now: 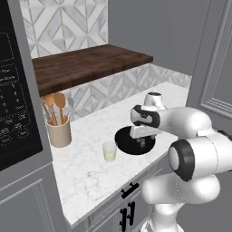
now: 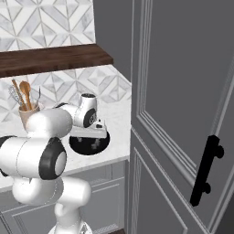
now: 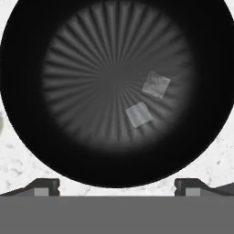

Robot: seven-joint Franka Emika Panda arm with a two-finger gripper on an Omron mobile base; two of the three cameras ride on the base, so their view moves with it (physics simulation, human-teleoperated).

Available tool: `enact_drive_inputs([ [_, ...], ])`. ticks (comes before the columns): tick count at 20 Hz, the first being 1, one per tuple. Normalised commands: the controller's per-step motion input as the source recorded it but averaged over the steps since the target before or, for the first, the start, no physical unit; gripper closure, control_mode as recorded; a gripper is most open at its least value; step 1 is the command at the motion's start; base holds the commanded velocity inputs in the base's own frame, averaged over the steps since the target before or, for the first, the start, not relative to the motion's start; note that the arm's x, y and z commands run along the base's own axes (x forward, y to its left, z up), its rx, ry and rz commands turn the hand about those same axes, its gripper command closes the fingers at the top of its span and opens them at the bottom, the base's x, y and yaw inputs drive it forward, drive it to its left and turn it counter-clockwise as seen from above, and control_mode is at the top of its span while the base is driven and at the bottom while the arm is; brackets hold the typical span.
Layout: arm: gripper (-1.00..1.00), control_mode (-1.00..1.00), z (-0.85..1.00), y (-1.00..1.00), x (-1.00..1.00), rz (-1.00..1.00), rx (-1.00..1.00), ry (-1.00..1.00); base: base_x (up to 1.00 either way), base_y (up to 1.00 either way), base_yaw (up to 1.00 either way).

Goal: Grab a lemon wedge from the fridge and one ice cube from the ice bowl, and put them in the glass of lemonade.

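Since the ice bowl [image 3: 114, 27] sits square under the hand camera, we read the step in hand as the ice-cube pick; two pale cubes lie inside it, right of centre, one cube [image 3: 139, 114] nearer the bowl's middle and the other cube [image 3: 156, 84] just beside it, apart but close.

The gripper [image 1: 142, 142] hangs directly over the bowl [image 1: 122, 139] in the left base view, jaws spread as wide as they go, nothing between them; in the hand view the fingertips [image 3: 45, 186] stand wide at the bottom edge, both outside the bowl's rim.

The glass of lemonade [image 1: 109, 151] stands on the marble counter [image 1: 86, 167] just beside the bowl, on its left in the left base view; we can't tell whether a lemon wedge is already in it (too small to read); the tan cup of wooden spoons [image 1: 59, 131] sits further back-left, well apart.

Next move, as we judge it: shift the hand so one cube lands midway between the fingers, descend into the bowl, close on that one only; the cubes being near each other, catching both or nudging the second is the risk; the nearer-centre cube looks the easier target.

The dark panelled door [image 2: 183, 114] at right is shut.
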Motion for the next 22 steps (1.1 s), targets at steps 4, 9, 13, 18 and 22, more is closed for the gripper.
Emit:
enact_drive_inputs([
  [4,-1.0,-1.0,-0.39,0.0,0.13,0.0,0.0,0.0,0.0,0.0,0.0],
  [9,-1.0,-1.0,-0.19,0.07,0.07,0.0,-0.01,0.0,0.0,0.0,0.0],
  [13,-1.0,-1.0,-0.24,0.08,0.15,0.0,0.0,0.0,0.0,0.0,0.0],
  [18,-1.0,-1.0,-0.28,0.05,0.03,0.0,0.0,0.0,0.0,0.0,0.0],
  [22,-1.0,-1.0,-0.02,0.32,0.04,0.0,0.0,0.03,0.0,0.0,0.0],
])
